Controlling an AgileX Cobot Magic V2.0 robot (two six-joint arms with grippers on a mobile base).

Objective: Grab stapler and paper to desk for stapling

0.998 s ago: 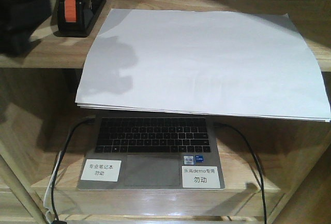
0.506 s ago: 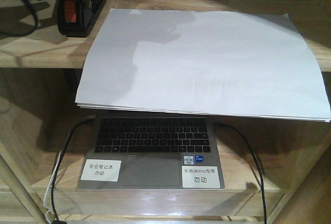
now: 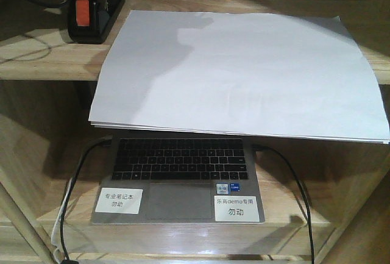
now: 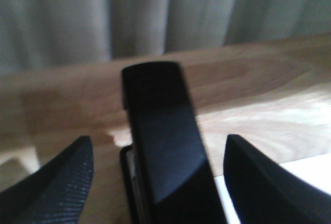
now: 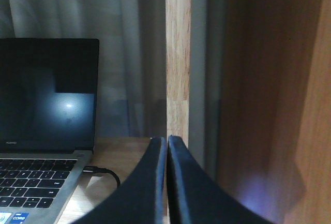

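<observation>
— What sits on the upper shelf (image 3: 42, 63)?

— The stapler (image 3: 88, 17) stands at its left end, orange-red patch facing the front; just beside it the paper (image 3: 244, 69) lies flat, a thin white stack whose front edge juts out past the shelf's lip and hangs over the level below.

— And below?

— The lower shelf (image 3: 292, 212) carries a grey laptop (image 3: 178, 178), lid raised, two white labels (image 3: 119, 200) stuck on its palm rest; a black cable (image 3: 298, 191) runs from each side of it.

— Where is the left gripper (image 4: 159, 140)?

— Its wrist view shows the fingers (image 4: 62, 182) spread wide, one on each side of the stapler's black body (image 4: 165, 146); a gap shows on both sides, so nothing is clamped; a grey curtain (image 4: 103, 17) hangs behind.

— The right gripper (image 5: 167, 140)?

— Jaws pressed together, tips touching, nothing between them; it hovers by the shelf unit's wooden upright (image 5: 178, 53), with the laptop's dark screen (image 5: 49, 89) off to its left.
</observation>
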